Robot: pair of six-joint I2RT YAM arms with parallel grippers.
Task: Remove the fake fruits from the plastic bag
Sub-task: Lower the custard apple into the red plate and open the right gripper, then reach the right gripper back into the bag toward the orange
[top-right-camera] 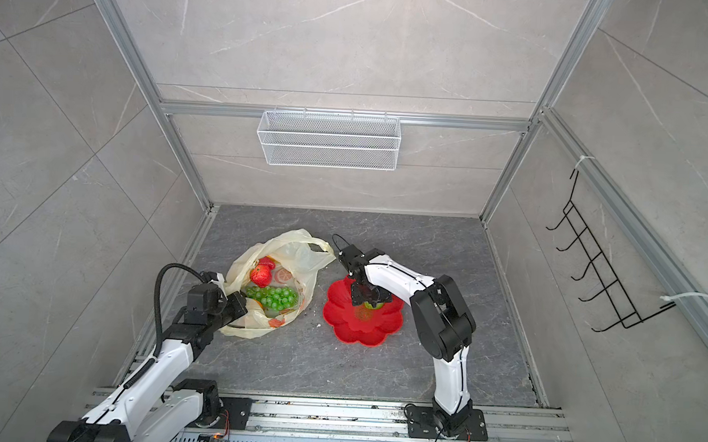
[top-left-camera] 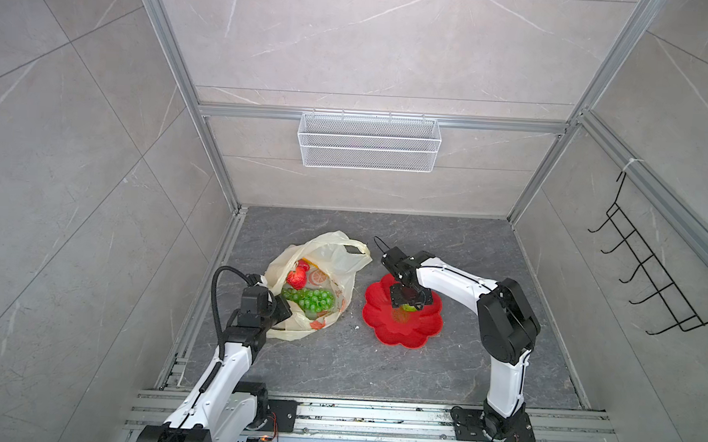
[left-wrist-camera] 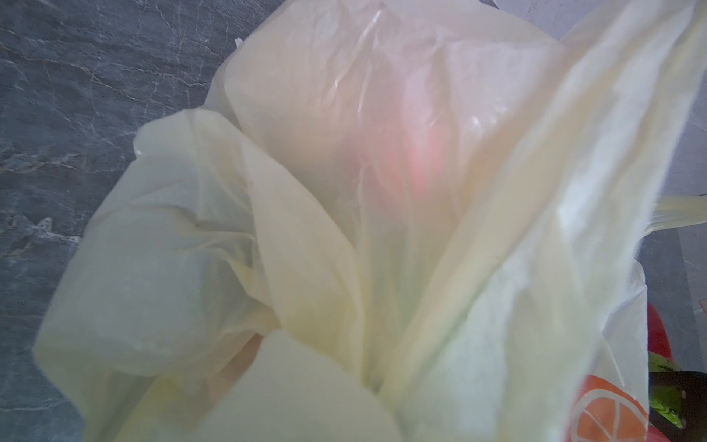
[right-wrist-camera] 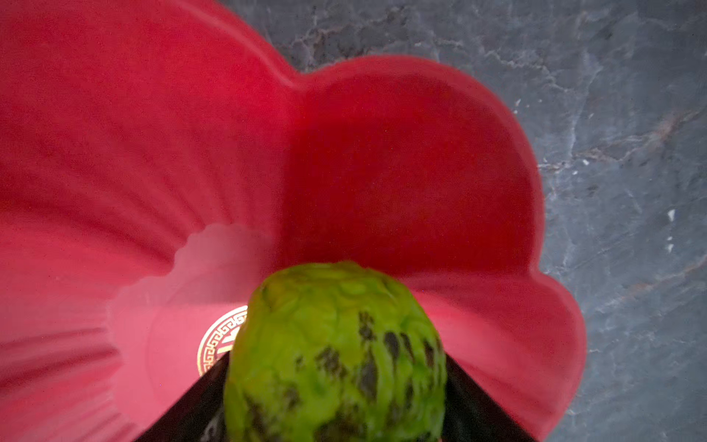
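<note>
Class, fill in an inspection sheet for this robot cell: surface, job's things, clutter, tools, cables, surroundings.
Surface: dark grey marbled tabletop, no spills seen.
Job's things: plastic bag lies open with the grape bunch and round red fruits inside; green knobbly fruit is over the red plate.
Clutter: small white specks between bag and plate.
Grippers: left tool is shut on the bag's edge; right tool flanks the knobbly fruit, grip uncertain.
Cables: black corrugated hose on the left arm; thin black cable along the right arm; no snag seen.
Surroundings: white mesh basket on the back wall; black hook rack on the right wall.
</note>
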